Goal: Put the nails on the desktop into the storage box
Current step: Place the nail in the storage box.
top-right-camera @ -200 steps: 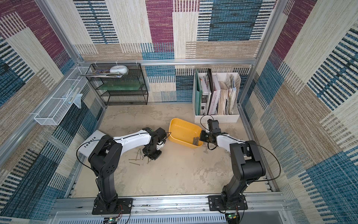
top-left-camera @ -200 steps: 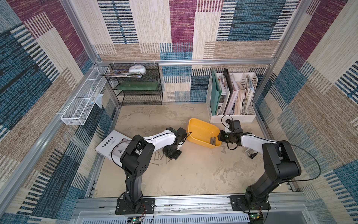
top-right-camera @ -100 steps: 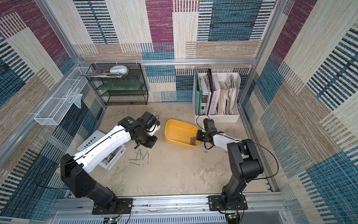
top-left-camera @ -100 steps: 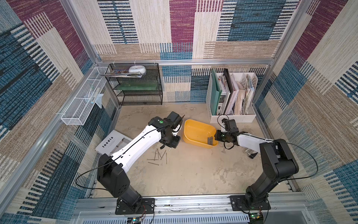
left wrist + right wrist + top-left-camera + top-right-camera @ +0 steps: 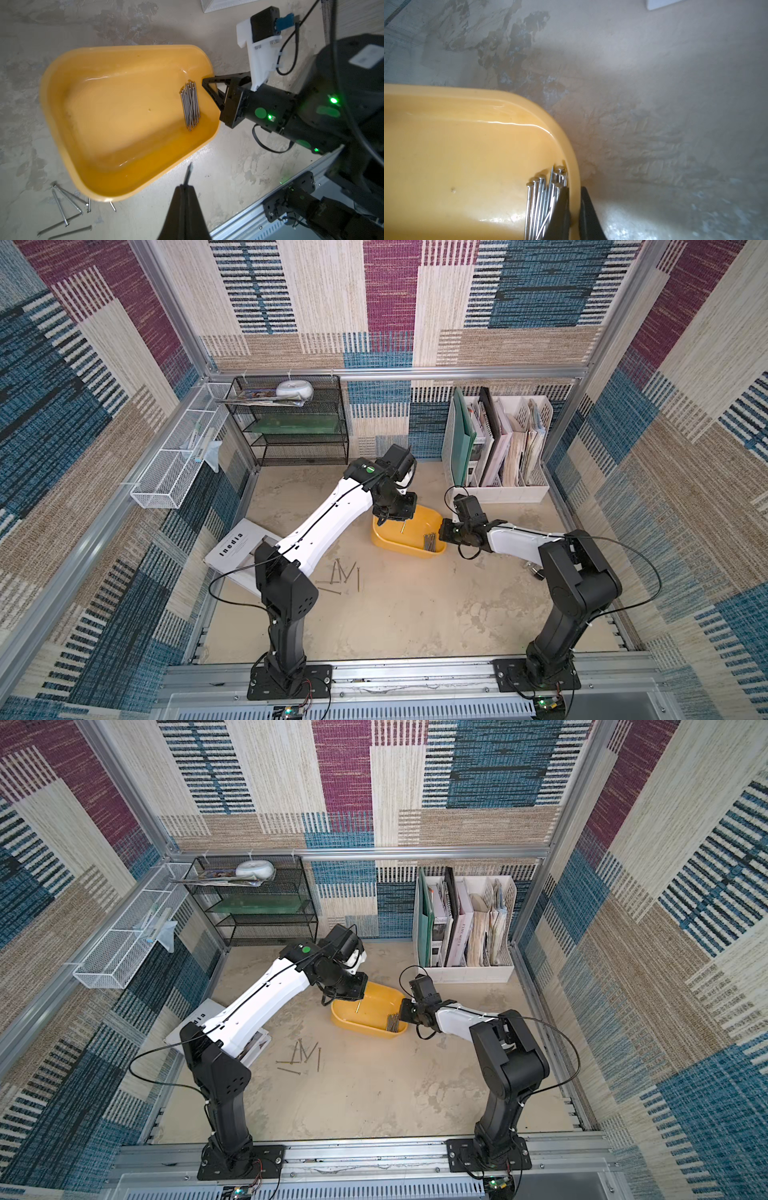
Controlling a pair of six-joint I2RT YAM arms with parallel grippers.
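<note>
Nail drop into the storage box (image 5: 386, 542) is the step in hand, by my read. Left pincer (image 5: 184, 187) is pinched tight on one held nail (image 5: 188, 172), with the shank sticking out past the tips. Right pincer (image 5: 574, 189) is clamped narrow across the box's end wall, one finger inside the rim and one outside.

How to do it well:
- Both top views put the held nail over the box interior, toward the end away from the clamped wall. The left wrist view makes the tip look just outside the long rim, which is probably parallax. Nudge toward box centre before release to be safe.
- Go lower first. A nail dropped point-first from height will likely bounce off hard plastic and could hop the shallow wall.
- Open just enough to let it slip. The shank is thin and may cling to a pad.
- Right side should only steady the box. I can't tell if that end is lifted off the tabletop (image 5: 415, 614).

Where things are:
- The bundle of nails (image 5: 190, 106) lies inside the box against the clamped end, right beside the inner finger.
- The loose nails (image 5: 343, 574), a handful crossed over each other, sit on the tabletop just beside the box, off the corner at its unclamped end. Those remain to be picked.
</note>
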